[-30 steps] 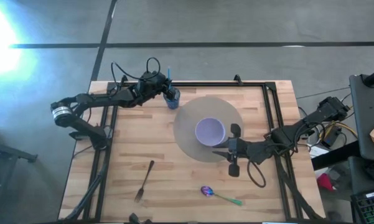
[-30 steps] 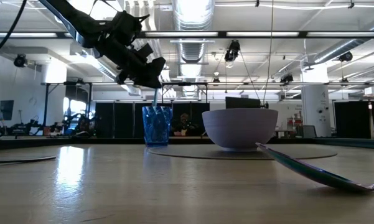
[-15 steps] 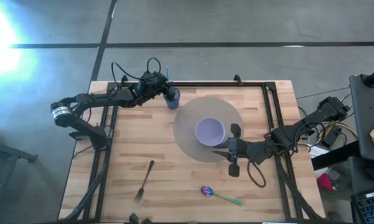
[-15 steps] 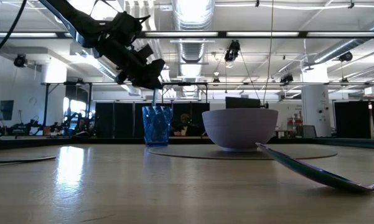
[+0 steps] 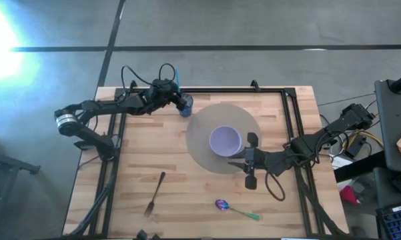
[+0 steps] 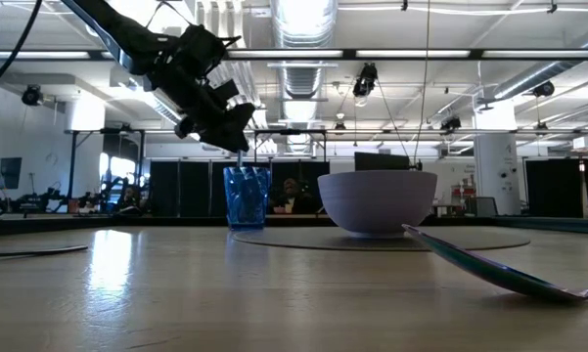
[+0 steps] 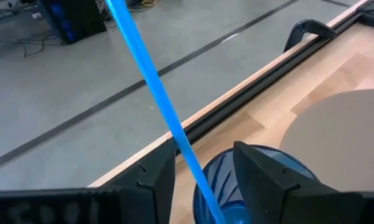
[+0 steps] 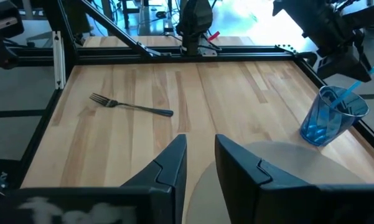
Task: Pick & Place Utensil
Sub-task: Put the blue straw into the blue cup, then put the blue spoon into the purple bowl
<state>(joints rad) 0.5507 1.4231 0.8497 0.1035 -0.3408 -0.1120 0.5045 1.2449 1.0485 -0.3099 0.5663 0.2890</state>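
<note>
My left gripper (image 7: 202,165) hangs just above the translucent blue ribbed plastic cup (image 5: 185,104) at roughly eleven o'clock on the wooden table (image 5: 140,153), its jaws parted, the thin blue plastic utensil handle (image 7: 155,93) passing loose between them. The utensil's lower end sits in the cup, and its long axis leans up and away past the wrist (so I judge a straight lift clears it). My right gripper (image 8: 199,165) waits at about four o'clock beside the lavender bowl (image 5: 225,141), jaws slightly apart, holding nothing, and is the farther arm.
</note>
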